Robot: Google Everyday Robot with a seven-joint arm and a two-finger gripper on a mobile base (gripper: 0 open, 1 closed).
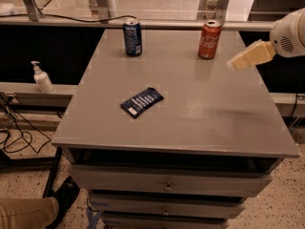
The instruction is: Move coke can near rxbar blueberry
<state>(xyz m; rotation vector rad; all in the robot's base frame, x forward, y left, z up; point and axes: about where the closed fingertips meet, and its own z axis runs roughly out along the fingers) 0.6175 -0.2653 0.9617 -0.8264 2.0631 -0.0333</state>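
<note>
The red coke can (209,39) stands upright at the back right of the grey table (205,113). The rxbar blueberry (142,101), a flat dark navy bar, lies left of the table's middle. My gripper (233,65) comes in from the right edge on a white arm, above the table's right side. Its cream tip is just right of the coke can and a little nearer the front, not touching it.
A dark blue soda can (132,36) stands at the back left of the table. A white pump bottle (42,78) sits on a ledge to the left. Drawers (167,185) are below the tabletop. A shoe (64,197) and cables are on the floor at left.
</note>
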